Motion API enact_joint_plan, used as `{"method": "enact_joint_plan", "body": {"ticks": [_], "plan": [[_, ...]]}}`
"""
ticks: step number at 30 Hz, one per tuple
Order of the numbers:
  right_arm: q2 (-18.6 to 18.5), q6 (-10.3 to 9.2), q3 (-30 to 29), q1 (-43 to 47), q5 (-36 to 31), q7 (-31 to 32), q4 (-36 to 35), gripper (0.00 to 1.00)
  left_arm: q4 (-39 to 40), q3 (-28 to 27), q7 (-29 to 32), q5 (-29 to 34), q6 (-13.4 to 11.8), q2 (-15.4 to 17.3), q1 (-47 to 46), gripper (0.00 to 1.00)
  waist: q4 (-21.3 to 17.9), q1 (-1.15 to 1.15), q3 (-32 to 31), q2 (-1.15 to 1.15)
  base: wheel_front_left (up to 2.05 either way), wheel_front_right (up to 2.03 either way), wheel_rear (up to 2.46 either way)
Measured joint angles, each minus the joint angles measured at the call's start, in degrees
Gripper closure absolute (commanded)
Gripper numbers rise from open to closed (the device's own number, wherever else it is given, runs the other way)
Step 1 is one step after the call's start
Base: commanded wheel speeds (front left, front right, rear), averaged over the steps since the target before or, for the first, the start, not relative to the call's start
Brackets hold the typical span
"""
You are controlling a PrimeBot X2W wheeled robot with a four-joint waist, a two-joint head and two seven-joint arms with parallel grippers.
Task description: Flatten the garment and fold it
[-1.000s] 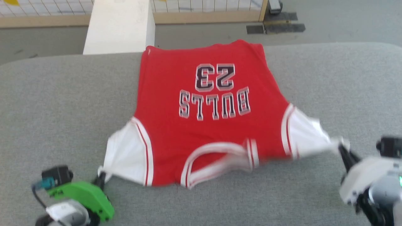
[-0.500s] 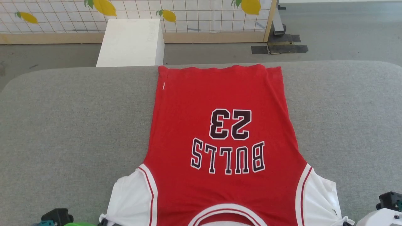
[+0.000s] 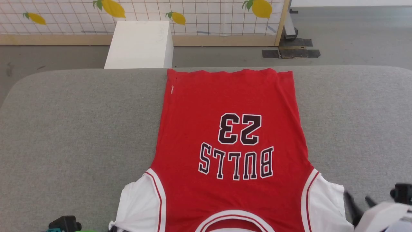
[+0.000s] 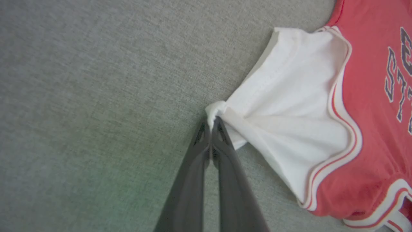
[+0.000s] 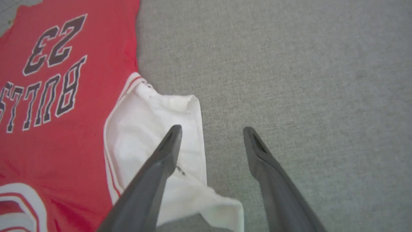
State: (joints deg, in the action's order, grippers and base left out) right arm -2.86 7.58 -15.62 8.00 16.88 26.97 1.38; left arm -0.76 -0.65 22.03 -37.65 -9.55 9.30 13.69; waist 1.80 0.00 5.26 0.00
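Grey woven surface (image 3: 64,129) takes up the whole foreground, far corners rounded. Garment (image 3: 199,129) lies flat on it, print side up, collar end nearest the robot and cut off by the head view's bottom edge. Hem reaches the surface's far edge. "BULLS 23" reads upside down from the robot's side.

Past the far edge is grey floor (image 3: 354,32). White box (image 3: 140,45) stands against that edge, just left of the hem. Behind it is a wood-framed screen (image 3: 206,16) with white grid and lemon print. Dark flat plates (image 3: 291,53) sit on the floor at the screen's right post.

Left gripper (image 4: 210,124) has its fingers pressed together, pinching the bunched tip of the left sleeve (image 4: 289,122). Sleeve cloth is drawn to a point there, low over the surface.

Right gripper (image 5: 212,130) has its fingers spread wide, gripping nothing. One finger is over the right sleeve (image 5: 154,129), the other over bare grey fabric just beside the sleeve edge. Neither finger touches the sleeve. Sleeve cuff is rumpled, one corner flopped toward the robot.
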Motion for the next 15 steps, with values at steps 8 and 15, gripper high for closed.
{"method": "enact_joint_plan", "body": {"ticks": [8, 15], "plan": [[-0.3, 0.0, 1.3, -14.1, -4.1, -15.3, 2.0, 0.0, 1.2, 1.6, -0.4, 0.4, 0.6, -0.2, -0.5, 1.0, 1.7, 0.0, 1.8, 0.0, 0.0, 0.0, 0.0], [-4.2, 0.0, 1.3, -32.2, -7.9, -19.2, 13.5, 0.0, 2.2, 3.1, -1.3, 0.4, 1.5, -0.8, -2.9, 1.0, 4.0, 0.0, 5.5, 0.0, 0.0, 0.0, 0.0]]}}
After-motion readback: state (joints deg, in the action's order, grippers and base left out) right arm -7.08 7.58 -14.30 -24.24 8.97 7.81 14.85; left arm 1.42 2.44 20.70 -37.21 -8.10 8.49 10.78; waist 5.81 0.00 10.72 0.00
